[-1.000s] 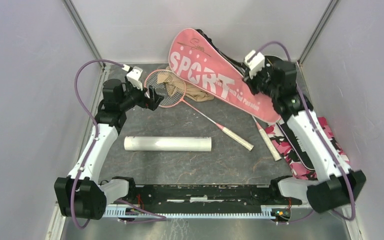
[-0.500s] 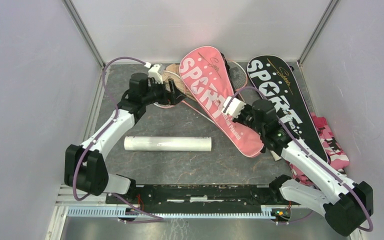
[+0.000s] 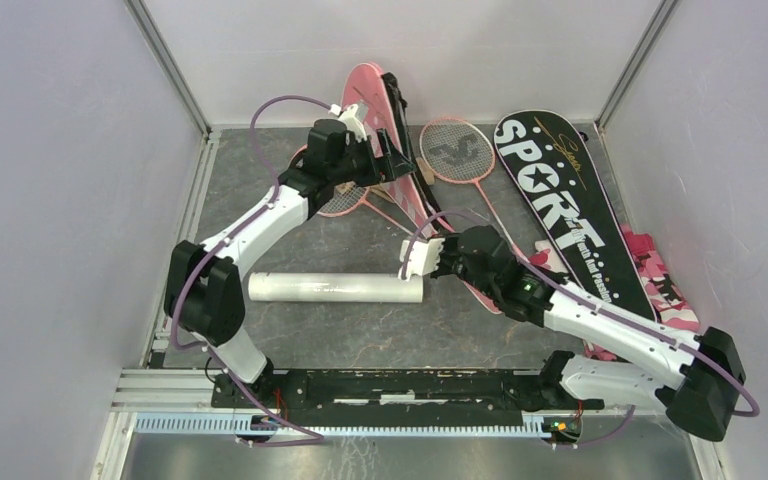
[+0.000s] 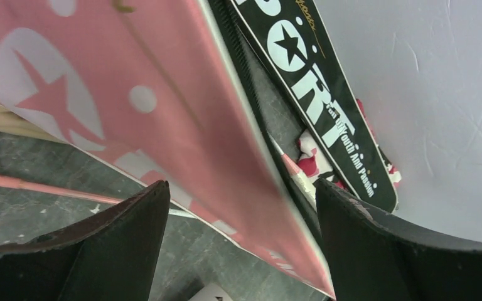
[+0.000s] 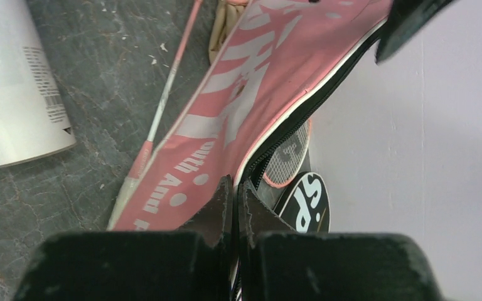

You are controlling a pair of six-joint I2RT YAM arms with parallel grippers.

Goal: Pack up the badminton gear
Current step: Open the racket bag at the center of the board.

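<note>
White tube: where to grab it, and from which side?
Probably best to take the white tube around mid-length, straight down from above, pinching across its round body. It lies flat, long axis left-right, with bare table along both long sides. Avoid its right end: the right gripper, shut on the pink cover, is close by.

Two covers are in sight: one pink cover and one black cover, each printed "SPORT". There are two rackets: the first racket shows its whole head between the covers, and the second racket has its head partly hidden under an arm. One white tube lies on the desk. There are two cloths: one camouflage cloth beside the black cover, and one tan cloth, of which only a strip shows. Two arms reach over the desk, the left arm and the right arm.
</note>
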